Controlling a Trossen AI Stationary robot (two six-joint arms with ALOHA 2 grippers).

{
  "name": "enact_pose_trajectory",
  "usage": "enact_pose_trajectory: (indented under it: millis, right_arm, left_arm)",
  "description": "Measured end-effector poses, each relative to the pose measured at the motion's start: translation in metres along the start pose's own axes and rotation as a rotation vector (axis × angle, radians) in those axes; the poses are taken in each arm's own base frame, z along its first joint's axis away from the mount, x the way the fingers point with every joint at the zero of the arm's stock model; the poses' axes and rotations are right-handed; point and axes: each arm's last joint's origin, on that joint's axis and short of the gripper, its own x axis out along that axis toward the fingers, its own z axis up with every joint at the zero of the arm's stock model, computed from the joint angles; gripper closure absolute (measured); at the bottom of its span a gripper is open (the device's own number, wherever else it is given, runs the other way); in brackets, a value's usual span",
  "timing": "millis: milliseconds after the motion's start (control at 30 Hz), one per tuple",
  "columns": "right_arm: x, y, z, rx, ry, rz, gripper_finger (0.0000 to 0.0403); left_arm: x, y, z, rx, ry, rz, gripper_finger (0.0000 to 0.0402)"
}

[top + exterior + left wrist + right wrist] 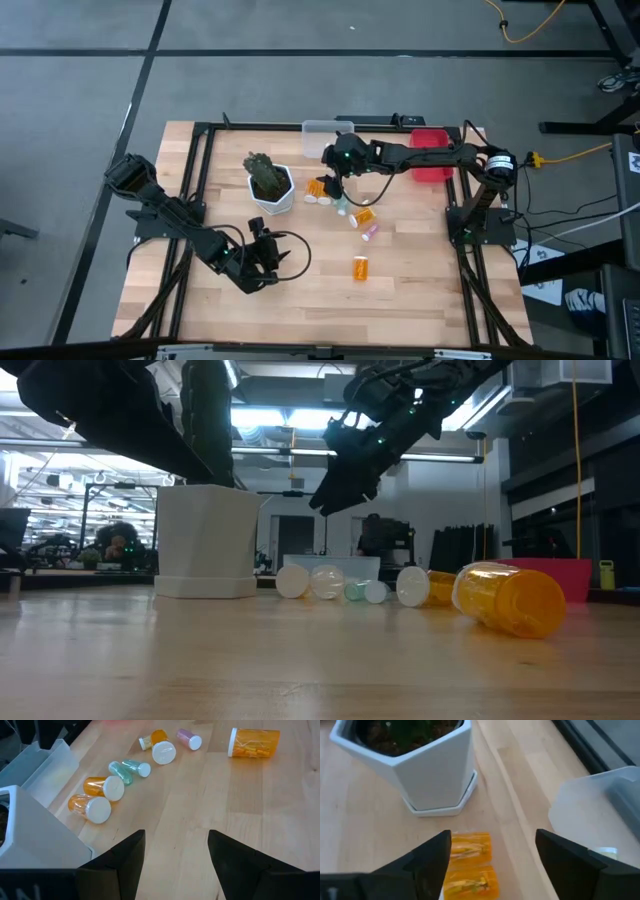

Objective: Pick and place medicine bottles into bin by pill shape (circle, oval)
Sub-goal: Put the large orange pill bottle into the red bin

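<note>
The white hexagonal plant pot [271, 188] is taken as the landmark; it stands on the wooden table [420, 270] with a green plant in it.

The right gripper [333, 178] is held above the table just beside the pot, on the side toward the red bin [431, 153]. Its fingers [427, 857] are seen spread apart in the right wrist view, nothing pinched, with two orange bottles [470, 865] lying side by side directly below the gap. The clear bin [600, 820] is seen a little past the pot from there.

A loose row of bottles is laid out from the pot toward the red bin side: the orange pair [318, 189] nearest the pot, then two teal bottles [342, 206], another orange bottle [364, 215], and a pink bottle [369, 231] farthest along. All lie on their sides. One more orange bottle [360, 267] lies alone, well apart from the pot, toward the table's near edge.

The left gripper [262, 252] is parked low over the table, near the pot on the near-edge side. Its fingers [125, 862] are spread wide, empty. In the left wrist view the row is seen beyond them: teal bottles [131, 768], pink bottle [188, 739], lone orange bottle [254, 742].
</note>
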Motion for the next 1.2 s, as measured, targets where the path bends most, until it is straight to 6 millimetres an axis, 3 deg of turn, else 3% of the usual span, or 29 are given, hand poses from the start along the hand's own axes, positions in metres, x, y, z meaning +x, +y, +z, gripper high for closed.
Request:
enact_pose_trajectory:
  millis: [300,467,767,967,1200]
  right_arm:
    - [0.005,0.001,-0.012,0.169,0.109,-0.006,0.0100]
    - [0.023,0.000,-0.027,0.385,0.174,-0.097,0.0100]
    - [0.054,-0.001,-0.050,0.527,0.227,-0.183,0.0100]
    - [0.056,0.005,-0.051,0.514,0.231,-0.175,0.0100]
    - [0.052,0.009,-0.049,0.244,0.247,-0.115,0.0100]
  left_arm:
    - [0.000,0.000,0.000,-0.008,-0.001,-0.001,0.0191]
    - [0.000,-0.001,0.001,-0.016,-0.006,-0.004,0.0191]
    - [0.000,-0.001,0.001,-0.013,-0.006,-0.004,0.0191]
    - [0.000,0.000,0.001,-0.006,-0.004,-0.003,0.0191]
    - [0.000,0.000,0.001,-0.005,-0.004,-0.003,0.0191]
